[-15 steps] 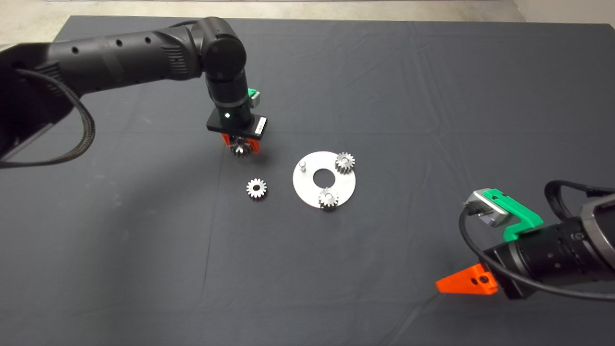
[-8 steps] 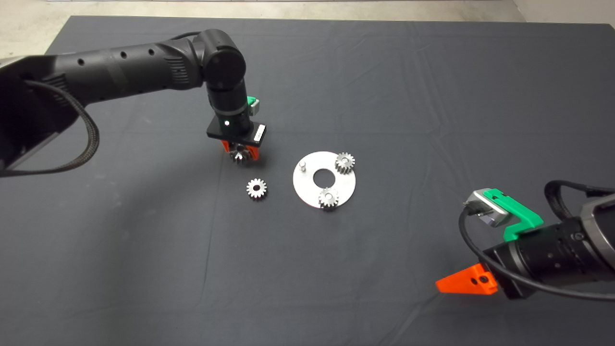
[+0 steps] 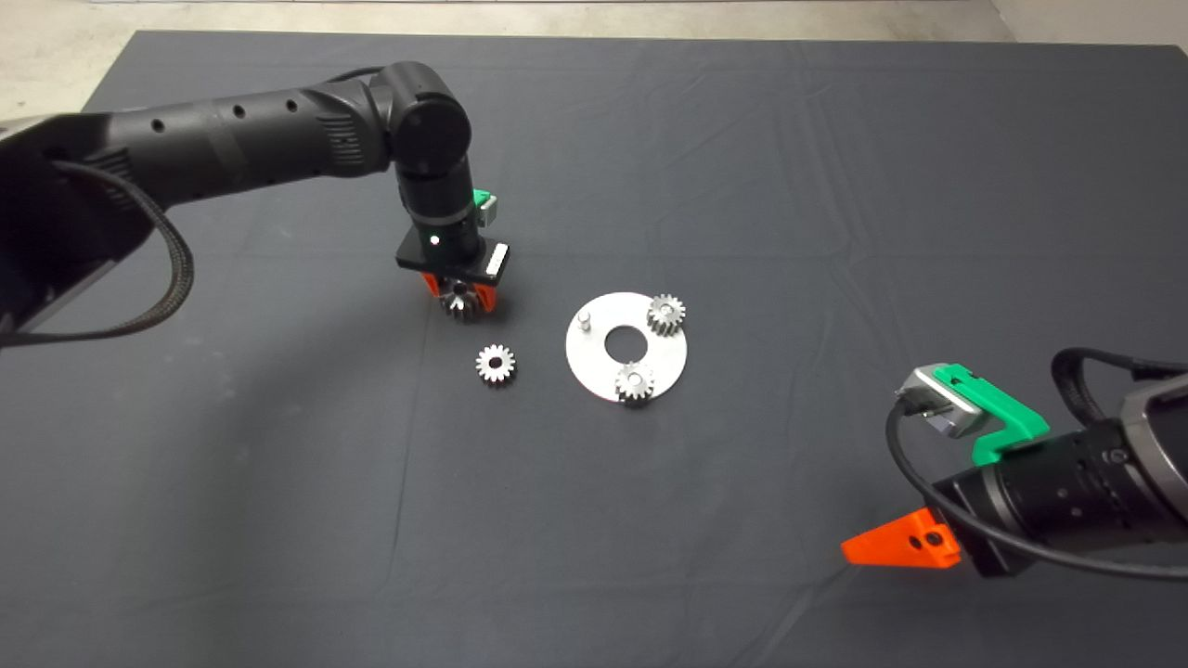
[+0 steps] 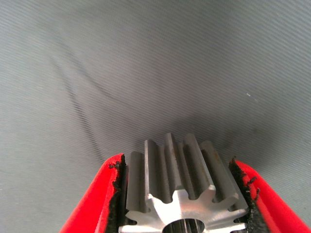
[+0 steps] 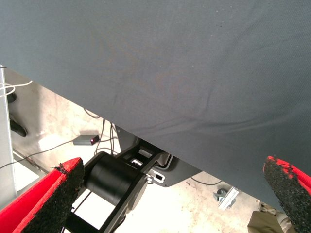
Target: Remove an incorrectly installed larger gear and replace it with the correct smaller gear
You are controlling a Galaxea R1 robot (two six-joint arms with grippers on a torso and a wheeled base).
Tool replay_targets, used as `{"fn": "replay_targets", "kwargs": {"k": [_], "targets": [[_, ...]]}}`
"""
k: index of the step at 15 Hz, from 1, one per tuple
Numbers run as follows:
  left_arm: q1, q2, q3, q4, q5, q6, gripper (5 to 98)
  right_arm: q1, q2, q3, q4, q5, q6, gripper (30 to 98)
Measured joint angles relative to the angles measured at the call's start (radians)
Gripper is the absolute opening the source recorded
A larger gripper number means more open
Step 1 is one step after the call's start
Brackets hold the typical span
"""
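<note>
My left gripper (image 3: 461, 299) is shut on the larger gear (image 3: 461, 302), a tall silver toothed gear, and holds it low over the mat, left of the round silver plate (image 3: 673, 357). In the left wrist view the gear (image 4: 187, 187) sits clamped between the red fingers (image 4: 99, 199). The smaller gear (image 3: 496, 365) lies loose on the mat between my left gripper and the plate. Two matching gears (image 3: 665, 314) (image 3: 635, 381) sit on the plate. A bare pin (image 3: 585, 320) stands at the plate's left. My right gripper (image 3: 898, 545) is parked at the lower right, open and empty.
The dark mat (image 3: 835, 186) has wrinkles across it. The right wrist view shows the mat's edge (image 5: 160, 131), with floor, cables and a black machine base (image 5: 116, 182) beyond it.
My left gripper has moved slightly left and lower with the larger gear in it. The right arm and the other gears have not moved.
</note>
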Motion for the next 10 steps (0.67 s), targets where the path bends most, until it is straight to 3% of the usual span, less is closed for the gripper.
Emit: {"fn": "replay_targets", "kwargs": {"k": [10], "targets": [[-0.001, 0.007, -0.006, 0.0, 0.007, -0.001, 49.3, 0.0, 0.0, 0.0, 0.0, 0.0, 0.0, 97.8]]}}
